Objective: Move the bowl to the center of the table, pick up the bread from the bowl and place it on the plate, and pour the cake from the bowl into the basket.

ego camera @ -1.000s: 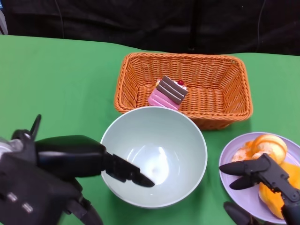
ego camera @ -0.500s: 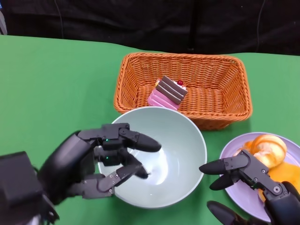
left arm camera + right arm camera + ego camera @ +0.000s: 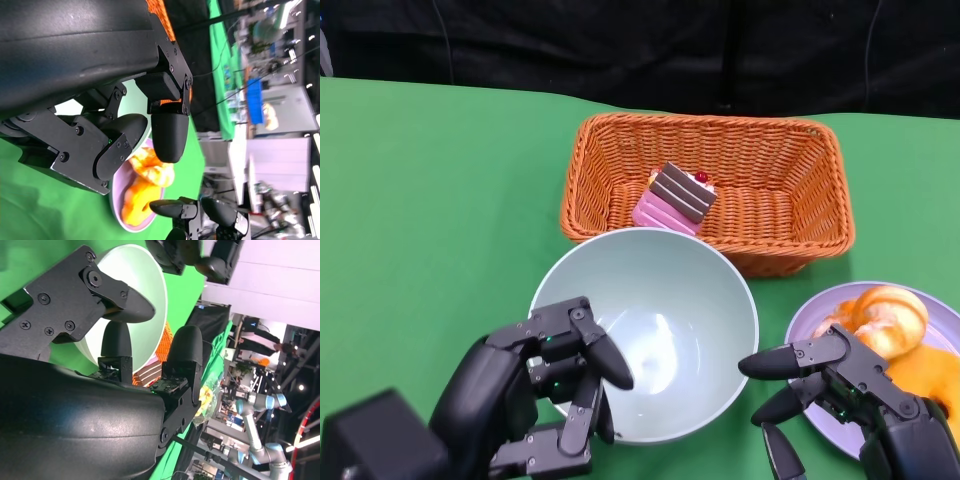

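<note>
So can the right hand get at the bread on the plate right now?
Probably yes. The right hand hangs open over the plate's near edge, and nothing sits between it and the bread.

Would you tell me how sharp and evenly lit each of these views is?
Head view: even light, sharp, with soft glare inside the bowl. Right wrist view: the right hand sharp up close, the background hall bright and soft. Left wrist view: the left hand crisp, the background blurred.

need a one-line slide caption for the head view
Cake in basket, bread on plate; both hands flank the empty bowl.
</note>
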Tool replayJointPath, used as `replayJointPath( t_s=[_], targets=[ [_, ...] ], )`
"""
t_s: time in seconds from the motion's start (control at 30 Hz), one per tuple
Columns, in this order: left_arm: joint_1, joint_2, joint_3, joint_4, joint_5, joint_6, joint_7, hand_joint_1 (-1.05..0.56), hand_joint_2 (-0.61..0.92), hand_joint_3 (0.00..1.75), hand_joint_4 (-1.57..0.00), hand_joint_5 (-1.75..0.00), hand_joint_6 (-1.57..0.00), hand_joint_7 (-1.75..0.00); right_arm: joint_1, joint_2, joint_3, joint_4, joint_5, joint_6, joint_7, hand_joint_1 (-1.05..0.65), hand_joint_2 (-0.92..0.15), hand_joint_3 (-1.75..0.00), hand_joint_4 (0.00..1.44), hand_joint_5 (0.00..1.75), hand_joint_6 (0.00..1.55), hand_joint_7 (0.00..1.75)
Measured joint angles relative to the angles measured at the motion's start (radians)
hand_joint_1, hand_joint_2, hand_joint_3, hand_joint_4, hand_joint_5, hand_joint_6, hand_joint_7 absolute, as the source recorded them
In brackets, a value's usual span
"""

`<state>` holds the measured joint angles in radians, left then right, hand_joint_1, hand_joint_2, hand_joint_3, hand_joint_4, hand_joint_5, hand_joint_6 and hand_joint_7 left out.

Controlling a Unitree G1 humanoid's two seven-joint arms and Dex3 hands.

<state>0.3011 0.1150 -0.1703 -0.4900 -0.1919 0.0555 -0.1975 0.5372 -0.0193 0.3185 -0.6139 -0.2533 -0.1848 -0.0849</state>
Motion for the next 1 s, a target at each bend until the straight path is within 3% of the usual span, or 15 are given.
replayJointPath(
  t_s=[0.1,0.27,0.6,1.0],
  targets=[
    [0.026,-0.02,0.006,0.059,-0.019,-0.086,-0.034,-0.06,0.37,1.53,-0.91,-1.75,-0.79,-1.68,0.003,0.004,0.0,0.007,0.022,-0.024,-0.01,0.01,-0.39,-1.41,0.8,1.58,0.77,1.3],
    [0.07,-0.024,0.026,0.082,-0.065,-0.11,-0.066,-0.07,0.36,1.54,-0.96,-1.75,-0.81,-1.67,0.018,-0.004,-0.007,0.013,0.036,-0.048,-0.015,0.01,-0.3,-1.61,0.94,1.71,0.86,1.42],
    [0.107,-0.02,0.063,0.16,-0.045,-0.286,-0.113,-0.03,0.35,1.56,-0.98,-1.75,-0.88,-1.6,0.028,-0.012,-0.039,0.077,0.042,-0.141,-0.032,0.01,-0.21,-1.72,0.95,1.75,0.86,1.52],
    [0.105,-0.028,0.063,0.192,-0.052,-0.327,-0.129,0.0,0.35,1.57,-0.98,-1.75,-0.89,-1.58,0.029,-0.015,-0.052,0.11,0.042,-0.178,-0.031,0.04,-0.19,-1.74,0.95,1.75,0.86,1.48]
  ],
)
